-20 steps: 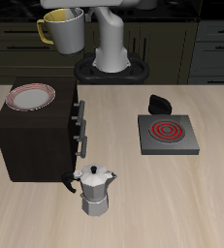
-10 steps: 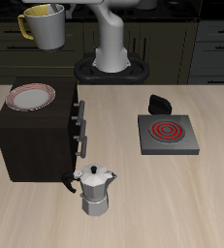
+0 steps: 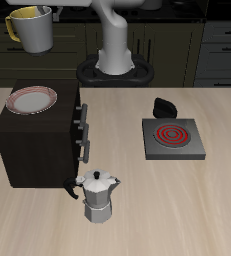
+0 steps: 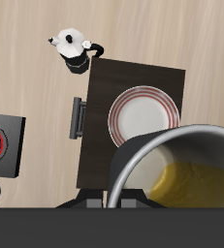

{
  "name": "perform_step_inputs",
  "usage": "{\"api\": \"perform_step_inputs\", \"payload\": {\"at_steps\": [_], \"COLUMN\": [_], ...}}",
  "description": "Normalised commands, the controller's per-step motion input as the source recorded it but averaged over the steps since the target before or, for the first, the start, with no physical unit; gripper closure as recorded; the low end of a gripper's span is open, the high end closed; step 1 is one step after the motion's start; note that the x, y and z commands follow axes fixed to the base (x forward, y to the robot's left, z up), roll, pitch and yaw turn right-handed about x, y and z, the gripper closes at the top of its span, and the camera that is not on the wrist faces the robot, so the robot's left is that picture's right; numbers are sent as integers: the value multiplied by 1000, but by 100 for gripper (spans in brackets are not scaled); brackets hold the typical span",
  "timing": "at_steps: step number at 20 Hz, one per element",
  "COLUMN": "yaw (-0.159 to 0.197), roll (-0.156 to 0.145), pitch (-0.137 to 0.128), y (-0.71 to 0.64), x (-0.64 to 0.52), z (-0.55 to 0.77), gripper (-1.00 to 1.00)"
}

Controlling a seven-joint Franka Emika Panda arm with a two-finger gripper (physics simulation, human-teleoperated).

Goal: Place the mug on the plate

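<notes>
The mug (image 3: 33, 29), pale grey with an olive-yellow inside and handle, hangs high in the air, above and a little behind the plate (image 3: 33, 99). The plate is white with a pink-red rim band and lies on top of a dark cabinet (image 3: 37, 140). My gripper holds the mug from above, and its fingers show at the mug's rim in the exterior view and at the bottom of the wrist view. In the wrist view the mug (image 4: 181, 174) fills the foreground, with the plate (image 4: 143, 114) just beyond its rim.
A silver moka pot (image 3: 99, 195) stands near the table's front edge, beside the cabinet. A square grey hob (image 3: 172, 138) with a red coil lies on the table, with a small black object (image 3: 164, 105) behind it. The robot base (image 3: 115, 60) stands at the back.
The mug has travelled sideways through the air, away from the robot base, and now hangs almost over the plate. Nothing on the table moved.
</notes>
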Motion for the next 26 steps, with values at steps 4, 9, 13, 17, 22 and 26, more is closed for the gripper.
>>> {"api": "perform_step_inputs", "payload": {"at_steps": [4,9,13,17,22,26], "yaw": [1,-36,-78,-28,-36,11], "roll": [-16,-9,-59,-63,-20,12], "pitch": [-3,5,15,22,19,-2], "y": [-157,-40,-193,-293,-64,187], "x": [193,231,296,263,157,66], "z": [-37,-12,35,-89,-96,-112], "gripper": [100,100,100,100,100,100]}}
